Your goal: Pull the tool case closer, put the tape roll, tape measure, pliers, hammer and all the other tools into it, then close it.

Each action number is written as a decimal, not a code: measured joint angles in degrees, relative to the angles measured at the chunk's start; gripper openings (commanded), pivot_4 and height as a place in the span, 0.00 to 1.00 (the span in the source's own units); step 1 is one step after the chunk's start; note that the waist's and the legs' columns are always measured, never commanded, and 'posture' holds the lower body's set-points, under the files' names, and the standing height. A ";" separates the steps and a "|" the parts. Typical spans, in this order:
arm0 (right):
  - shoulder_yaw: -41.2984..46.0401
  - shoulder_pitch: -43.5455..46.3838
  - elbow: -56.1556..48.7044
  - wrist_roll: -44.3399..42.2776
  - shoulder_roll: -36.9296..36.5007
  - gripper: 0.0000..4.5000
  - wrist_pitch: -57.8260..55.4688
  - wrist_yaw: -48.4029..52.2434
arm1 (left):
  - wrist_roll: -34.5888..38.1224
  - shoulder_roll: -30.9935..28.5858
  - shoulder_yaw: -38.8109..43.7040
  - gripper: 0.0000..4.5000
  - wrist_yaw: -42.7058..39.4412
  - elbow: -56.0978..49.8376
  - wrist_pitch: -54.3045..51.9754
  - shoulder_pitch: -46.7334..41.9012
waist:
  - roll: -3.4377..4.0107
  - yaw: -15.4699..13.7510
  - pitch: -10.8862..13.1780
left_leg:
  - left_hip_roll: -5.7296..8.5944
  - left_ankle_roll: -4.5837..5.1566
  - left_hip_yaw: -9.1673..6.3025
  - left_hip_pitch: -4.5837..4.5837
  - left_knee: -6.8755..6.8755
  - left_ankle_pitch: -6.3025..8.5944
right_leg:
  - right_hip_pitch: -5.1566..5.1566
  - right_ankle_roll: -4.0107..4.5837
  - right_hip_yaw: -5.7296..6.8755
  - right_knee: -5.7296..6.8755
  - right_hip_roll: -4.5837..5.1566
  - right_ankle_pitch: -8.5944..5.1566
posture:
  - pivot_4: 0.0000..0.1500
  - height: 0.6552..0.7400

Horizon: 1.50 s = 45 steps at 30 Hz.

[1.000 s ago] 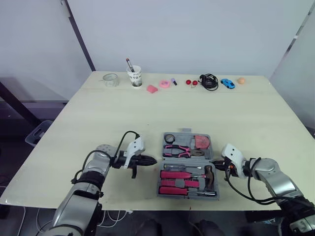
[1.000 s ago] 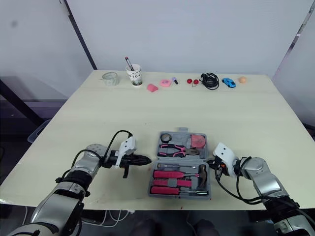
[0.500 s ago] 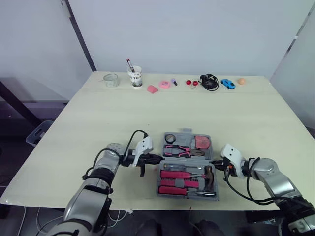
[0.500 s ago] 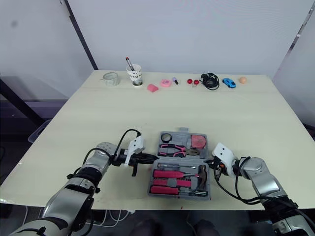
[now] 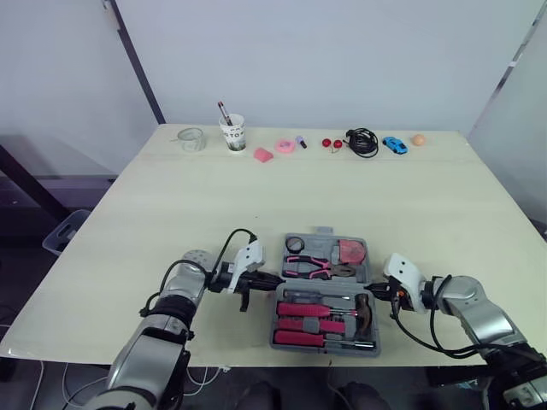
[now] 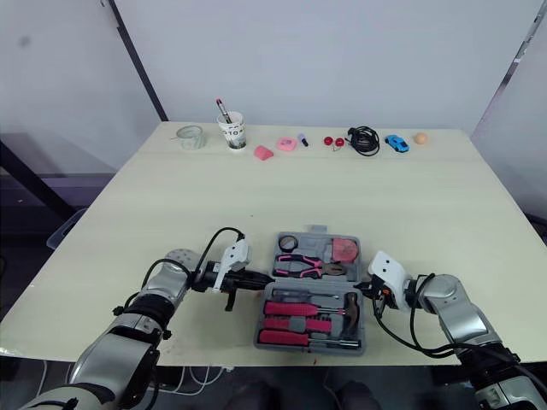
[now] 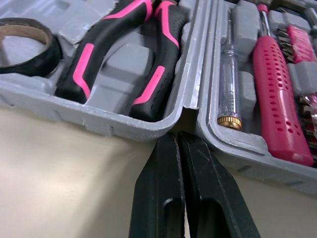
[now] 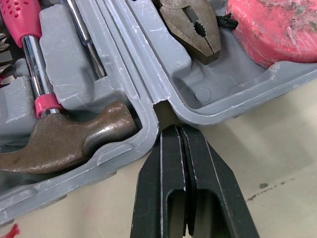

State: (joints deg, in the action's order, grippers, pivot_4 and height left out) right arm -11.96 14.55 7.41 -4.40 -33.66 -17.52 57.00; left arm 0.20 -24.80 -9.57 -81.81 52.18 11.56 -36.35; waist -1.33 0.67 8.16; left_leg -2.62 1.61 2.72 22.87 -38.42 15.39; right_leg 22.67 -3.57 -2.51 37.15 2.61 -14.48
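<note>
The grey tool case (image 5: 369,272) lies open flat near the table's front edge. Its far half holds a black tape roll (image 5: 295,244), pink-handled pliers (image 5: 313,267) and a red tape measure (image 5: 351,251). Its near half holds a hammer (image 5: 364,305) and pink screwdrivers (image 5: 301,310). My left gripper (image 5: 272,280) is shut, its tips touching the hinge notch on the case's left side (image 7: 177,135). My right gripper (image 5: 374,290) is shut as well, its tips at the hinge notch on the right side (image 8: 172,128), next to the hammer head (image 8: 69,141).
Along the table's far edge stand a clear jar (image 5: 191,138), a paper cup with a pen (image 5: 232,133), pink bits (image 5: 264,155), a black cable (image 5: 362,141), a blue toy car (image 5: 394,144) and an orange ball (image 5: 418,140). Bare tabletop (image 5: 256,196) lies between them and the case.
My left gripper moved right until its tips reached the case's left hinge. The case has since slid slightly toward the front edge, with both grippers staying at its hinge.
</note>
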 measured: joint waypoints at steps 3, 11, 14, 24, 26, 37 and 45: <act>0.00 -0.13 -0.25 0.00 -0.01 0.00 -0.36 0.26 | 0.06 -0.53 0.00 0.03 -1.02 -2.10 -1.23 1.16 | 0.00 0.00 0.00 | 0.00 0.00 0.00 0.00 0.00 0.00 | 0.00 0.00 0.00 0.00 0.00 0.00 | 1.00 1.00; -0.10 -1.09 -2.17 0.01 -0.43 0.00 -1.89 0.78 | 0.09 -0.93 0.00 0.03 -1.84 -4.45 -2.49 2.58 | 0.00 -0.01 0.00 | 0.00 0.00 -0.01 -0.01 0.00 0.00 | 0.00 0.00 0.00 0.00 0.00 0.00 | 1.00 1.00; -0.09 -1.29 -2.49 0.01 -0.43 0.00 -2.17 0.78 | 0.10 -1.00 0.00 0.03 -1.87 -4.82 -2.68 2.80 | 0.01 -0.01 -0.01 | 0.00 0.00 0.00 -0.01 0.00 0.00 | 0.00 0.00 0.00 0.01 0.00 0.00 | 1.00 1.00; -0.08 -1.55 -2.82 0.27 -0.23 0.00 -1.94 0.04 | 0.02 -1.19 -0.02 0.03 -1.90 -5.40 -2.91 3.05 | 0.00 0.08 -0.01 | 0.00 0.00 0.00 -0.02 -0.01 0.00 | 0.00 0.00 -0.01 0.02 0.00 0.00 | 1.00 1.00; -0.08 -1.55 -2.82 0.33 -0.25 0.00 -1.88 0.02 | 0.04 -1.20 -0.01 0.03 -1.88 -5.47 -2.86 3.13 | 0.00 0.07 -0.01 | 0.00 0.00 0.00 -0.02 -0.01 0.00 | 0.00 0.00 -0.01 0.02 0.00 0.00 | 1.00 1.00; 6.78 -2.15 -0.99 -4.54 -2.76 0.29 -3.34 -0.53 | 6.41 -3.50 2.63 0.00 -1.40 -16.90 -3.94 8.57 | 0.00 -0.01 0.01 | -0.01 0.00 0.00 0.00 -0.01 0.00 | 0.00 0.01 -0.01 0.02 0.02 0.00 | 1.00 1.00; 10.08 2.18 3.37 -10.41 -1.22 0.98 -11.07 -0.17 | 11.93 -4.83 3.00 0.00 -0.42 -31.95 -9.27 13.31 | 0.02 0.16 0.01 | -0.01 0.00 0.01 -0.01 -0.01 0.00 | 0.01 0.01 -0.03 0.05 0.01 0.01 | 1.00 1.00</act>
State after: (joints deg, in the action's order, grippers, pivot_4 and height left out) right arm -1.87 16.73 10.78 -14.81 -34.89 -28.59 56.83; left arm 12.13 -29.63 -6.57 -82.23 20.23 2.30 -23.04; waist -1.31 0.84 8.17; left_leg -2.64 1.61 2.73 22.86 -38.43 15.39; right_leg 22.68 -3.56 -2.54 37.21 2.62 -14.48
